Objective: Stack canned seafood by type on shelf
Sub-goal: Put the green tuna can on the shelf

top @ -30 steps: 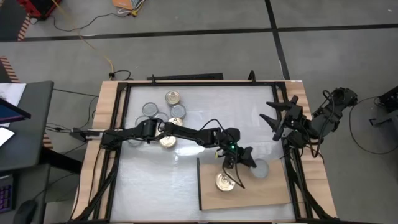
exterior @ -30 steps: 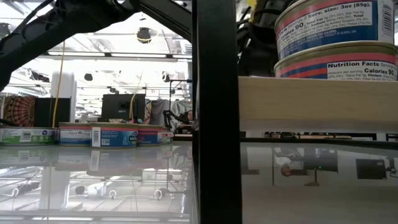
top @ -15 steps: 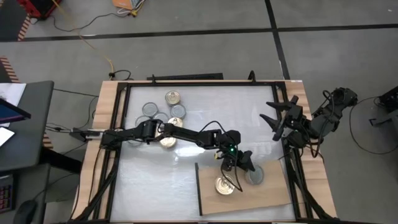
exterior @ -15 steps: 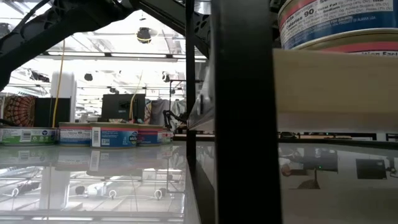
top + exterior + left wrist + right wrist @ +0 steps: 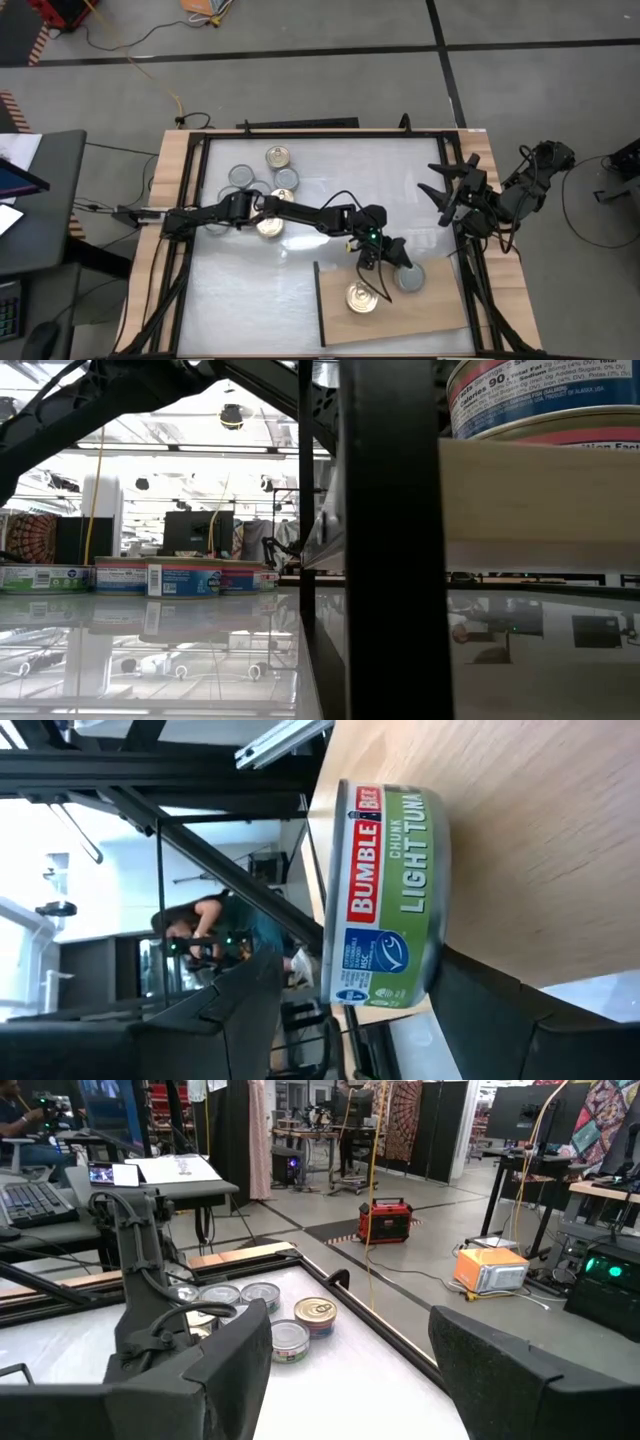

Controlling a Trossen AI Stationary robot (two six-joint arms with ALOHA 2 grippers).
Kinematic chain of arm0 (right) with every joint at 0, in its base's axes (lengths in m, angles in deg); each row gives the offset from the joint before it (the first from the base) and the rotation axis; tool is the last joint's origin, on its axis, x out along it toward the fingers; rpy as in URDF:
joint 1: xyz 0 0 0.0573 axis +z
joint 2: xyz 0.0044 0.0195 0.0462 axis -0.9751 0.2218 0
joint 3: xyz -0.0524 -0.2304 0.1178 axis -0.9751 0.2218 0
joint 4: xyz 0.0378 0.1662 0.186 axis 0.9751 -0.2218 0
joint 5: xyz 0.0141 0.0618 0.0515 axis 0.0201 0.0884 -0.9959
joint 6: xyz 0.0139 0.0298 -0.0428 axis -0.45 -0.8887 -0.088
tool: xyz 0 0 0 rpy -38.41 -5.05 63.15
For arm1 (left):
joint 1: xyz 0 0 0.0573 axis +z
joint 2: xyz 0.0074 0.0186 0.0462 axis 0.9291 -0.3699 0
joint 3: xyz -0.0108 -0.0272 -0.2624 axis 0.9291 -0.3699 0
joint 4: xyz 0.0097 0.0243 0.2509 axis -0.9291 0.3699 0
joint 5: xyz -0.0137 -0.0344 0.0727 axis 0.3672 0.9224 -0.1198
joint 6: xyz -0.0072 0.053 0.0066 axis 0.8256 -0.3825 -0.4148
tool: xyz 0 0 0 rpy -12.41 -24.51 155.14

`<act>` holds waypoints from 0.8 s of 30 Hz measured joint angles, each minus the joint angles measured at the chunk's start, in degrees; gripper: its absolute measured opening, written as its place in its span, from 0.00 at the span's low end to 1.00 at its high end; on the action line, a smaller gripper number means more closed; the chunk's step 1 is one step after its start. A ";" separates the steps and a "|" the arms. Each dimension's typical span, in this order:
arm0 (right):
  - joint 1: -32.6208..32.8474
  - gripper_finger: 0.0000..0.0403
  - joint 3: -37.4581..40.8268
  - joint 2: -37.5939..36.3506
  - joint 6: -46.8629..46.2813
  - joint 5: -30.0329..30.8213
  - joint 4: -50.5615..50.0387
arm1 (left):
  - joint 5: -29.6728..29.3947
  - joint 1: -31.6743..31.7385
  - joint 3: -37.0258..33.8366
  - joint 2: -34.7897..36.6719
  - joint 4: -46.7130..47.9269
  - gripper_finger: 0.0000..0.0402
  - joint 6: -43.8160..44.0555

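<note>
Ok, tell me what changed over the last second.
The left end effector carried a silver-lidded can from just past the shelf's edge onto the board, then opened and let it go; the can now stands on the wood between the open fingers. The gold-lidded stack, the cans across the table and the right end effector stayed put.

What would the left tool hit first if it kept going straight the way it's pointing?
Most likely the Bumble Bee chunk light tuna can on the wooden shelf, sitting straight ahead of the open left tool; how close is unclear.
</note>
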State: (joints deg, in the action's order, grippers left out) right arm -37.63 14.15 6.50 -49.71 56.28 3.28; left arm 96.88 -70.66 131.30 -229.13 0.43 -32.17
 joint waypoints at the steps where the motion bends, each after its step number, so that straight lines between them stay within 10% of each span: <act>1: 0.00 0.74 0.00 0.00 0.00 0.00 0.00 | 0.50 0.00 0.00 0.00 0.12 0.58 0.11; 24: 0.00 0.74 0.00 -0.09 0.58 0.04 -0.02 | -0.96 0.39 -0.07 0.00 -1.33 0.59 -3.51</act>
State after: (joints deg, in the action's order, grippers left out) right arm -37.63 14.15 6.41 -49.13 56.32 3.25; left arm 95.92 -70.28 131.24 -229.12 -0.91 -35.69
